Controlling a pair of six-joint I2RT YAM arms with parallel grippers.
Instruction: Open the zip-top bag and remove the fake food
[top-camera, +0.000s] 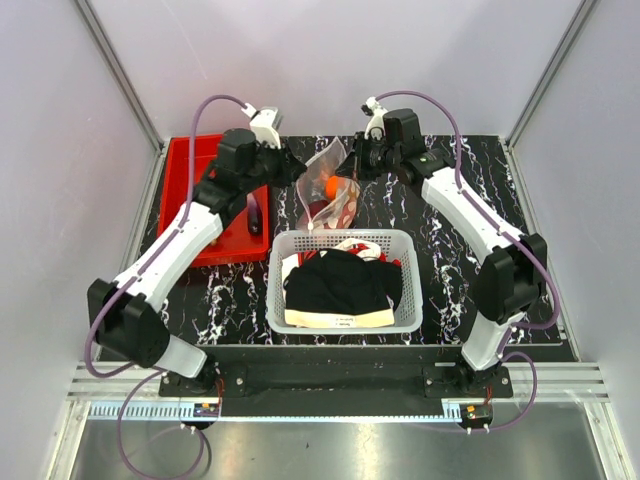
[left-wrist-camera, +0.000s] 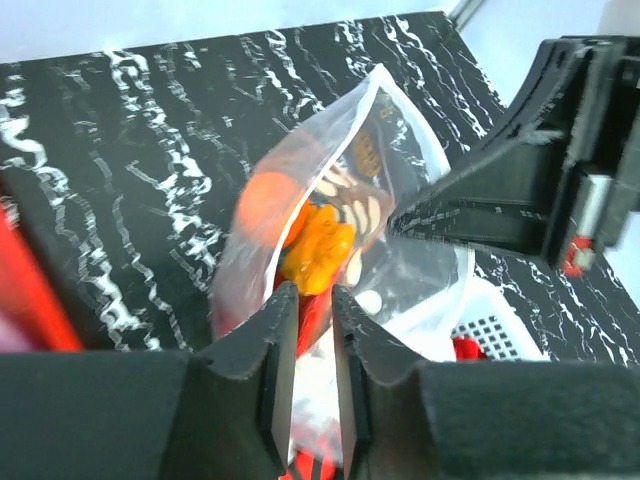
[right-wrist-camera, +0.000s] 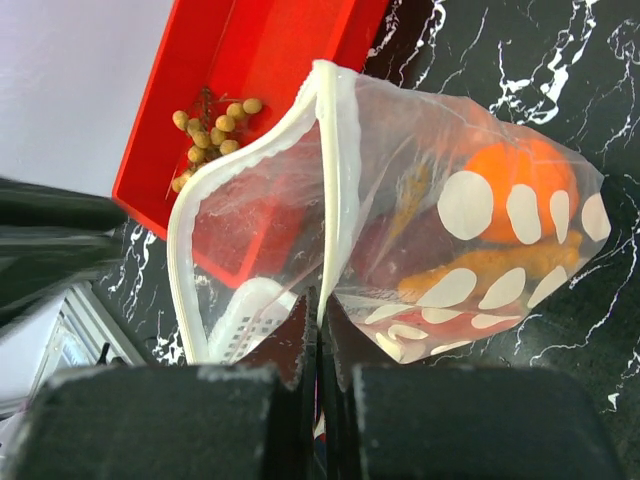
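Behind basket, zip-top bag gripped by right jaws only, food inside

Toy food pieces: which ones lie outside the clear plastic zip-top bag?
The tan-brown nut-like balls in the red plastic bin; the round orange fruit and others are inside the bag.

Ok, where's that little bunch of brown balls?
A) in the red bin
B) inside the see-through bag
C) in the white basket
A: the bunch of brown balls lies on the floor of the red bin, outside the zip-top bag.
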